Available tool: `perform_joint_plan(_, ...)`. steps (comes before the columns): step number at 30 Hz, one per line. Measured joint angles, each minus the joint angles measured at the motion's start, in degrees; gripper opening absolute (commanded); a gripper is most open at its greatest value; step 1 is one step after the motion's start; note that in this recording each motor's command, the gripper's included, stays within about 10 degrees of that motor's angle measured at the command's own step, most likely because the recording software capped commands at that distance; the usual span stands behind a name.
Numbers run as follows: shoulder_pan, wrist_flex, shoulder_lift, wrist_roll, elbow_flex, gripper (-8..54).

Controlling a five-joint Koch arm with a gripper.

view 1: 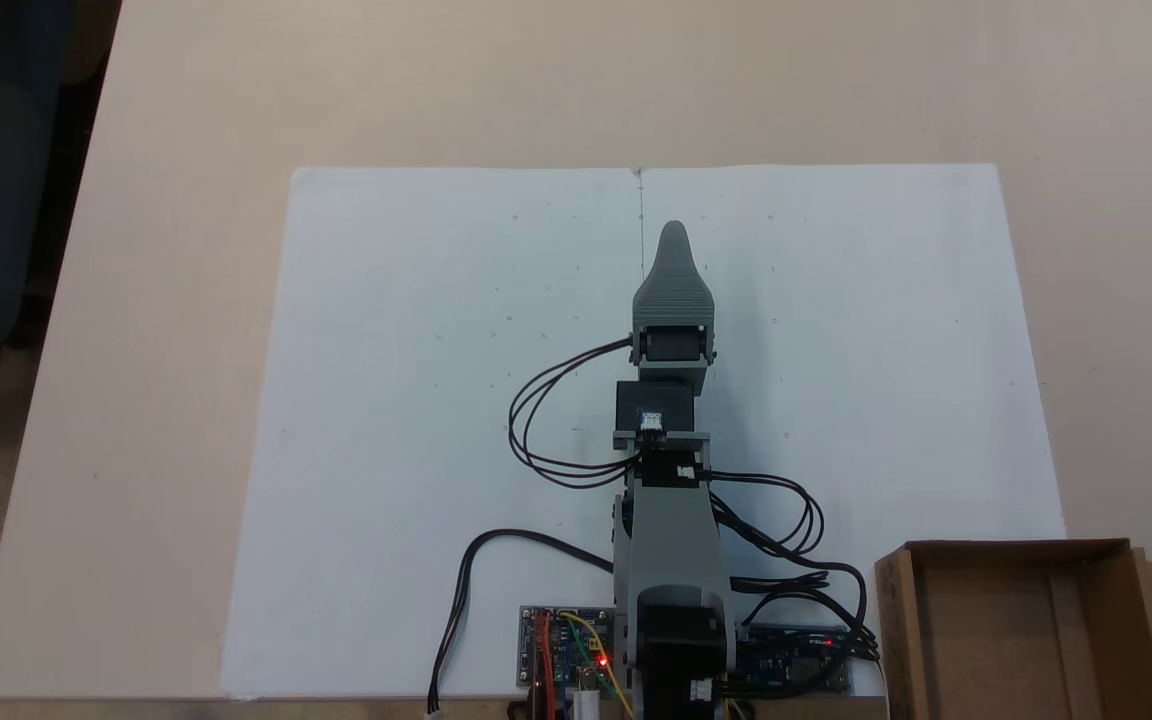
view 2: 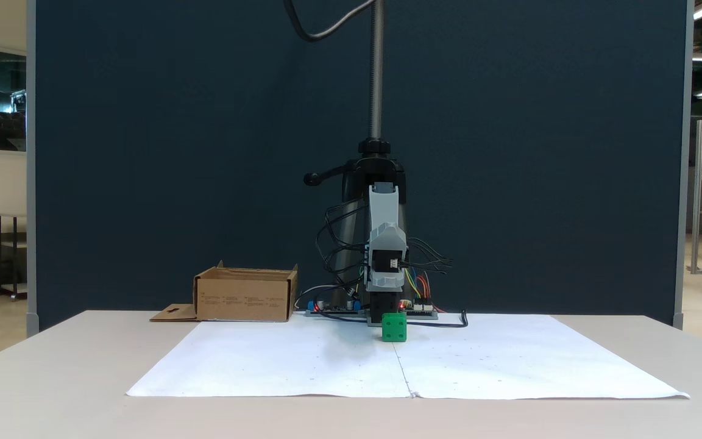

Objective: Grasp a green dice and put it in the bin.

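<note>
In a fixed view from the front, the green dice [view 2: 394,327] is seen resting on a white paper sheet [view 2: 302,360] spread over the tabletop [view 2: 52,378]. It sits directly in front of the arm's base, on the sheet's centre crease, with dark pips faintly shown on its front face. Above it and reaching out in front of it, the gripper [view 2: 386,277] is seen head-on, stretched straight out from the arm. The dice is judged to lie below and behind the fingers, so a move down and back toward the base would be called for. As a cube, it has no long axis.

Whether the fingers are apart or together cannot be told. In the fixed view from above, the dice is hidden beneath the arm.

Farther back, the bin [view 2: 245,296] stands open beside the base.
</note>
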Motion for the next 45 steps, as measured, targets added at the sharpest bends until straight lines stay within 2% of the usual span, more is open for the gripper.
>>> perform_joint_plan(28,-1.41,1.49,0.0,0.0,-0.53,43.0)
perform_joint_plan(34,-1.14,13.71,0.0,0.0,-3.78,43.1)
perform_joint_plan(45,0.7,43.24,0.0,0.0,-26.37,43.1)
